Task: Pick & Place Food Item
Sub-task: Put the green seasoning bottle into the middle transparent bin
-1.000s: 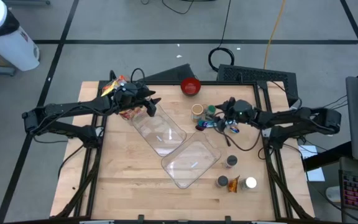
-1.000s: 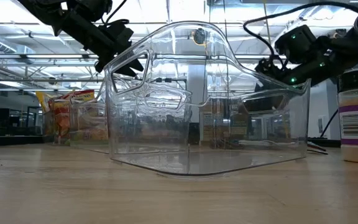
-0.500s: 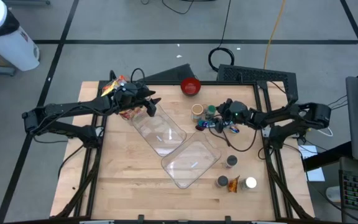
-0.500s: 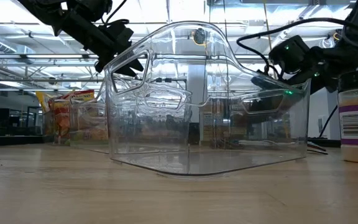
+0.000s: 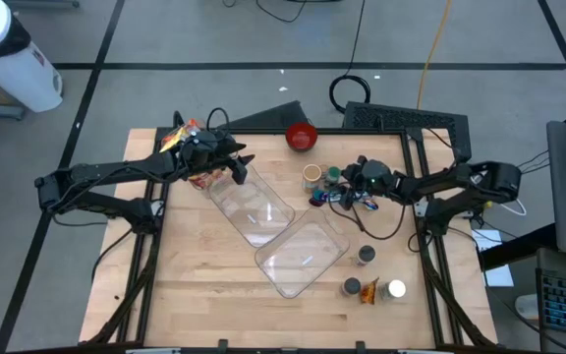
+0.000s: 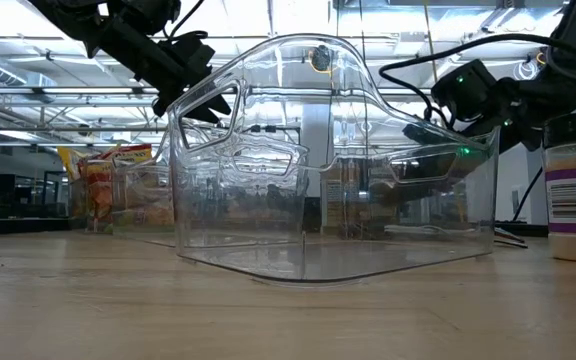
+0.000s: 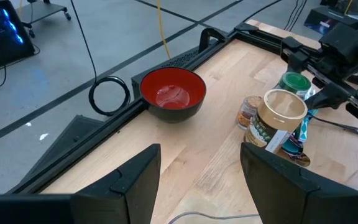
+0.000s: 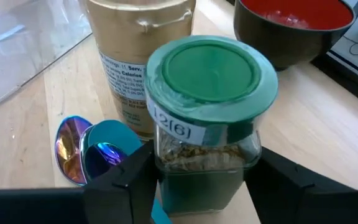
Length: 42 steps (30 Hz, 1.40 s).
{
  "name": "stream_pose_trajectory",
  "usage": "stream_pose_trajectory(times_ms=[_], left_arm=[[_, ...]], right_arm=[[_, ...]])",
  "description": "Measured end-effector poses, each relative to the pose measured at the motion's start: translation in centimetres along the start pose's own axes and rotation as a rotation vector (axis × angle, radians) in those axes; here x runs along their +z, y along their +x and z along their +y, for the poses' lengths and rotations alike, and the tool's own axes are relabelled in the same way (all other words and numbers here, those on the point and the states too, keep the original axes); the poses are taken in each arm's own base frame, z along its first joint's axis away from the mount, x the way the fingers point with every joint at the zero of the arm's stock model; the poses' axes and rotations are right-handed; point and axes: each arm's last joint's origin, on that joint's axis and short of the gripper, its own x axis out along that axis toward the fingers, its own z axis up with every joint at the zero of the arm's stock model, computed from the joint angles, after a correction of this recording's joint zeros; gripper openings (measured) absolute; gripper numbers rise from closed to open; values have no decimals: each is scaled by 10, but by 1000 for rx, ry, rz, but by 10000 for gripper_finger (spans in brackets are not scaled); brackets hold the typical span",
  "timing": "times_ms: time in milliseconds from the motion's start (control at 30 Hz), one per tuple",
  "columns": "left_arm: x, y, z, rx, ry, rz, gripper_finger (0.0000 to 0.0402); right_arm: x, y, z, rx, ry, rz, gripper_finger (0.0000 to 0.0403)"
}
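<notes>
Right wrist view puts the green-lidded jar (image 8: 207,118) upright between the right gripper (image 8: 197,180)'s narrowing fingers, at the table's two o'clock beside the tan canister (image 8: 143,50), so I judge squeezing squarely below the lid and lifting straight up avoids toppling it.

We saw a desk (image 5: 204,285) of pale, matt wood with a fine grain, framed in black metal rails. Two bins (image 5: 301,258) were clear, glossy plastic that caught the ceiling lights. The bowl (image 7: 173,94) looked smooth and shiny, red inside and black outside. The jar (image 8: 207,118) was clear, perhaps glass, with a smooth green plastic lid and a paper label. Behind it the canister (image 8: 138,59) wore a dull gold paper wrap. Metallic spoons shimmered blue and purple. Each hand's fingers (image 7: 132,183) were matt black.
</notes>
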Motion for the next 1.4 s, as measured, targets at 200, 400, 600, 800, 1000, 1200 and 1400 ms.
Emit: stream_pose_trajectory(times_ms=[200,400,600,800,1000,1200,1400], left_arm=[[0,0,0,-1,-3,0,230],[0,0,0,-11,-59,1,230],[13,-3,-7,-173,-92,-31,230],[48,-4,-26,-274,-43,41,230],[83,17,-62,-339,136,82,230],[97,50,-111,-435,344,113,230],[94,78,-150,-503,477,99,230]], right_arm=[[5,-7,-1,-31,11,-9,190],[20,-28,-2,-29,33,-56,190],[35,-54,9,42,80,-144,190],[58,-75,30,146,53,-150,190],[74,-78,54,213,0,-143,190],[67,-67,64,233,-22,-80,190],[68,-62,66,239,-24,-98,190]])
